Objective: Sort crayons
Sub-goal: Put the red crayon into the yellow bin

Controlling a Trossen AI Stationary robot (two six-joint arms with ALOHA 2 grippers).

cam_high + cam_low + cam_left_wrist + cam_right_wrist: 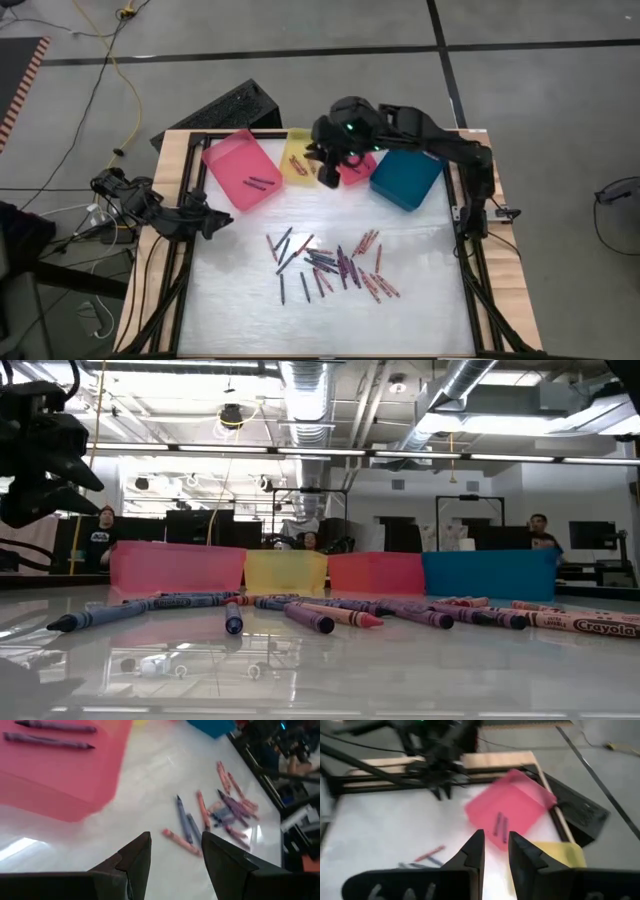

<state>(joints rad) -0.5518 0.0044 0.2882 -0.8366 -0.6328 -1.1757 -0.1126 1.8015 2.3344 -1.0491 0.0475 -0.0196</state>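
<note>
The right gripper [329, 172] hovers above the yellow plastic tray [296, 160], fingers a narrow gap apart, nothing visible between — the thin wax crayons [330, 265] lie scattered well below it. The left gripper [222, 221] waits open. A descent here risks clipping the tray rims.

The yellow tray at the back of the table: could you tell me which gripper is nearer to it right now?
The right gripper: it hangs at the yellow tray's right edge. The left gripper waits at the table's left edge, past the pink tray.
</note>
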